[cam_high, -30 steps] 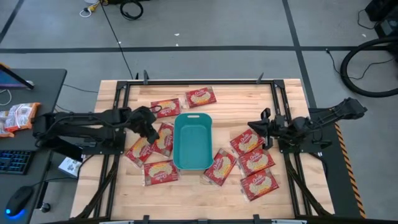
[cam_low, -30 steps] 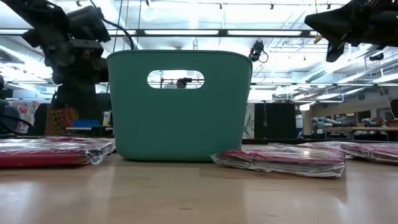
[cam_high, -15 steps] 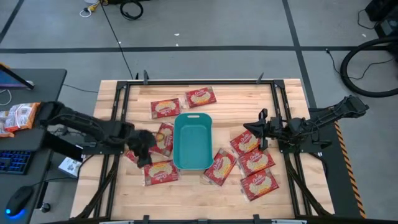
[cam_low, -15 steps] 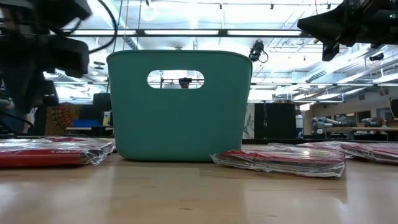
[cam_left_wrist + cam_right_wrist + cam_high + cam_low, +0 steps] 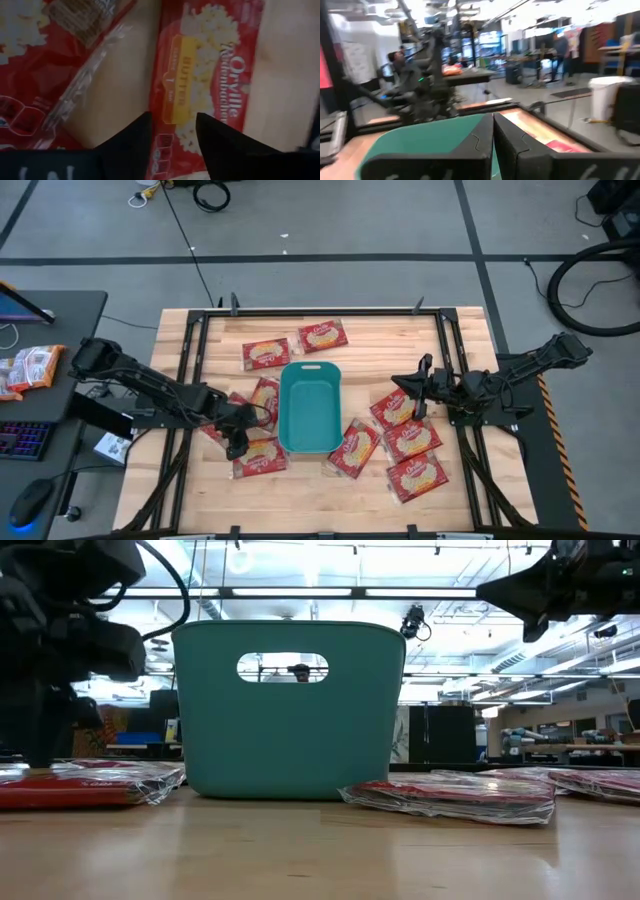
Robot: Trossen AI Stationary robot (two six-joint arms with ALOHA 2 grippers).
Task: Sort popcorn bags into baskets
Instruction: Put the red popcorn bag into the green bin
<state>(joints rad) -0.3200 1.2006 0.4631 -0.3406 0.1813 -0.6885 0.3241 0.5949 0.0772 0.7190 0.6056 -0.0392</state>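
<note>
The teal bin (image 5: pixel 310 408) stands mid-table with nothing in it; it also shows in the low view (image 5: pixel 290 710). Several red popcorn bags lie flat on the wood around it. My left gripper (image 5: pixel 237 442) is open and low over a bag (image 5: pixel 258 455) near the bin's near left corner. In the left wrist view my left gripper (image 5: pixel 172 131) straddles this bag's long edge (image 5: pixel 161 95). My right gripper (image 5: pixel 410 390) is shut and empty, held high above a bag (image 5: pixel 395 408) to the right of the bin. My left gripper points down at the bag's long edge (image 5: pixel 162 120), one finger (image 5: pixel 135 145) over the wood beside it and one finger (image 5: pixel 215 145) over the bag's printed face. The bag lies flat on the table. Whether the fingertips touch it, I cannot tell.
More bags lie at the far left (image 5: pixel 265 353), far middle (image 5: pixel 322 335), left of the bin (image 5: pixel 262 400), near right (image 5: pixel 352 448) and right (image 5: pixel 418 475). A black frame (image 5: pixel 320 311) runs round the table. A desk with a keyboard (image 5: pixel 20 438) stands to the left.
My left gripper has gone from beside the bin's left wall toward the table's near edge and down, ending low over the bag at the bin's near left corner. My right gripper has edged a little toward the bin. No bag has moved.
</note>
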